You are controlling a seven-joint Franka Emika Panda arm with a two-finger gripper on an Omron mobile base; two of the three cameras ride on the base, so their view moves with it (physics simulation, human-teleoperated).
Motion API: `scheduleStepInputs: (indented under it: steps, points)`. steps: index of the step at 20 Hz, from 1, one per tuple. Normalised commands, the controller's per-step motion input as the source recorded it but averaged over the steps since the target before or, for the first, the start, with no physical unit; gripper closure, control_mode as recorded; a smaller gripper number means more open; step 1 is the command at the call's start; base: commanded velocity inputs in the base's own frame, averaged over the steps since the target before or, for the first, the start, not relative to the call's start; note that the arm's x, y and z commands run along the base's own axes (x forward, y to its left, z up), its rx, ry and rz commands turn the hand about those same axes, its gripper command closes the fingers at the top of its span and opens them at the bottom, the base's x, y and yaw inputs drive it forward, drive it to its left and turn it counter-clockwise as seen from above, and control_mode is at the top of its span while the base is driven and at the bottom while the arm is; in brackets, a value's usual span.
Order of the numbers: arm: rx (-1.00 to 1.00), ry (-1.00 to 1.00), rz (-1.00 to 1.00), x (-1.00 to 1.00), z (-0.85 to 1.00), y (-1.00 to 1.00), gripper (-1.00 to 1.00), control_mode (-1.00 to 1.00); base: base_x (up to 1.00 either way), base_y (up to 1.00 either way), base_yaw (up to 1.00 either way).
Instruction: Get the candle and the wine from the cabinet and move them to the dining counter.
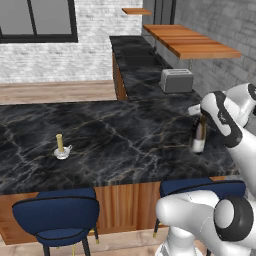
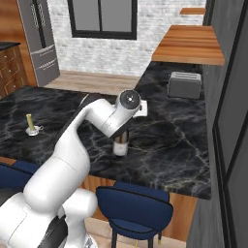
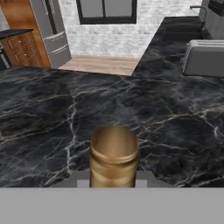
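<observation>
Gripper point(image 1: 198, 116) is clamped tight on the gold-foil neck of the dark glass wine bottle with the cream label point(image 1: 199, 140), holding it upright, bottom at or just above the big black pale-veined marble island top point(image 1: 125, 145); can't tell if it's actually touching. From the hand camera you're basically staring down at the gold-tan cap point(image 3: 114, 153). Blue padded stools point(image 1: 57, 215) sit tucked along the near wood-panel side. Way over on the left of that same top stands the short yellowish candle in its little white saucer holder point(image 1: 61, 146), well apart from the bottle. Further back, a grey toaster point(image 1: 176, 80) sits on the wall-side black counter point(image 1: 131, 52), with the thick orange-brown wooden shelf point(image 1: 192, 44) above it.
</observation>
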Motion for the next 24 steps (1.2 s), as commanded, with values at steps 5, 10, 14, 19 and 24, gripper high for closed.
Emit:
scheduleStepInputs:
  steps: [5, 10, 14, 19, 24]
  points:
    - [0.0, 0.0, 0.0, 0.38, -0.38, 0.0, 1.0, -1.0, 0.0, 0.0, 0.0]
    - [0.0, 0.0, 0.0, 0.37, -0.42, 0.0, 1.0, -1.0, 0.0, 0.0, 0.0]
    - [0.0, 0.0, 0.0, 0.36, -0.45, 0.0, 1.0, -1.0, 0.0, 0.0, 0.0]
    - [0.0, 0.0, 0.0, 0.27, -0.36, -0.01, 1.0, -1.0, 0.0, 0.0, 0.0]
    - [0.0, 0.0, 0.0, 0.26, -0.05, -0.12, 1.0, -1.0, 0.0, 0.0, 0.0]
